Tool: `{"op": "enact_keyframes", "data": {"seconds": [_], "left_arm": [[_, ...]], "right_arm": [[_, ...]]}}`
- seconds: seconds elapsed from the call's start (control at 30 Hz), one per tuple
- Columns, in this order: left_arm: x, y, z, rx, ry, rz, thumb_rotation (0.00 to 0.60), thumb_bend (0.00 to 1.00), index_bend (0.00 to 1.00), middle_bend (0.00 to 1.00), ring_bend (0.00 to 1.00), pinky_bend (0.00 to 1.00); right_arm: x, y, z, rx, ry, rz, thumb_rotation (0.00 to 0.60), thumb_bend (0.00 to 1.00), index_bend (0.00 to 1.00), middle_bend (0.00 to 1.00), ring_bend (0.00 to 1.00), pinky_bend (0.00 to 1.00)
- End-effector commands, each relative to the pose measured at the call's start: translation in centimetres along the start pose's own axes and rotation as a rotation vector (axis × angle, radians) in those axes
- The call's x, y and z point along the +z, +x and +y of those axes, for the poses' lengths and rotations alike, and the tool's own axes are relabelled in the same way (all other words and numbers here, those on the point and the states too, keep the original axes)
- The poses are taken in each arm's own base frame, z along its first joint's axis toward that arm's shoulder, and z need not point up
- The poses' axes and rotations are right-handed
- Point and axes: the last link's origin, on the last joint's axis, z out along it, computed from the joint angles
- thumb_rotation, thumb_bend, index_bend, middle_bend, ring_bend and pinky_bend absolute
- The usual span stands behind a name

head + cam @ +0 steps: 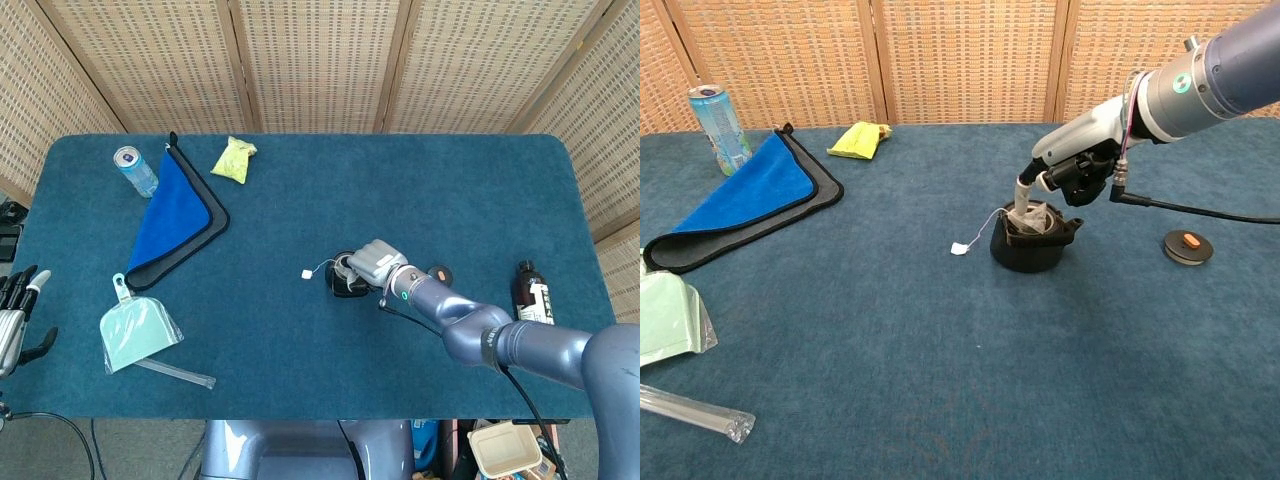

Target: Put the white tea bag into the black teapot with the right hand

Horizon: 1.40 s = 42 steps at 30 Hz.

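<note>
A blue table (300,360) with woven screens behind. Near the middle of it, the white tea bag (1032,218), lying in the open top of the black teapot (1030,250) and peeking a little above the rim. From the bag, a thin string over the pot's left side, down to a small white tag (959,249) flat on the table just beside the pot.

Right above the bag, the right hand (1065,170) — coming in from the right side, one finger (1023,192) straight and pointing down, its tip touching the top of the bag. Other fingers curled in, holding nothing. So: bag straight below the fingertip, and a push downward looks like the way to seat it deeper. Looks nearly done, with only the tag and string left outside.

Far off at the left edge of the head view, the left hand (15,310), fingers apart and holding nothing, well apart from the pot. Much nearer by far, the right one.

To the right of the pot, a small round lid (1188,246) with an orange knob; past that, a dark bottle (530,293). On the left side, a drink can (720,115), a blue cloth (750,185), a yellow packet (860,140), a pale green dustpan (665,320) and a clear tube (695,415) — all well apart from the pot.
</note>
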Motion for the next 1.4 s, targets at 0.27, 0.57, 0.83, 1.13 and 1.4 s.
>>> {"op": "enact_keyframes", "data": {"seconds": [0.27, 0.57, 0.83, 1.13, 1.4], "left_arm": [[0.0, -0.1, -0.1, 0.001, 0.002, -0.002, 0.600, 0.38, 0.02, 0.00, 0.00, 0.00], [0.0, -0.1, 0.1, 0.003, 0.000, -0.006, 0.600, 0.38, 0.02, 0.00, 0.00, 0.00], [0.0, -0.2, 0.1, 0.000, 0.000, -0.007, 0.600, 0.38, 0.02, 0.00, 0.00, 0.00], [-0.1, -0.1, 0.0, -0.004, 0.001, -0.003, 0.600, 0.38, 0.02, 0.00, 0.00, 0.00], [-0.1, 0.1, 0.0, -0.003, -0.003, 0.008, 0.600, 0.38, 0.02, 0.00, 0.00, 0.00]], "right_arm": [[0.7, -0.6, 0.5, -0.024, -0.024, -0.023, 0.000, 1.00, 0.22, 1.00, 1.00, 1.00], [1.4, -1.3, 0.5, -0.031, -0.035, -0.037, 0.000, 1.00, 0.22, 1.00, 1.00, 1.00], [1.4, -0.7, 0.0, -0.039, -0.028, -0.010, 0.000, 1.00, 0.22, 1.00, 1.00, 1.00], [0.3, 0.0, -0.1, -0.043, -0.031, 0.015, 0.000, 1.00, 0.22, 1.00, 1.00, 1.00], [-1.7, 0.4, 0.1, -0.021, -0.033, 0.078, 0.000, 1.00, 0.22, 1.00, 1.00, 1.00]]}}
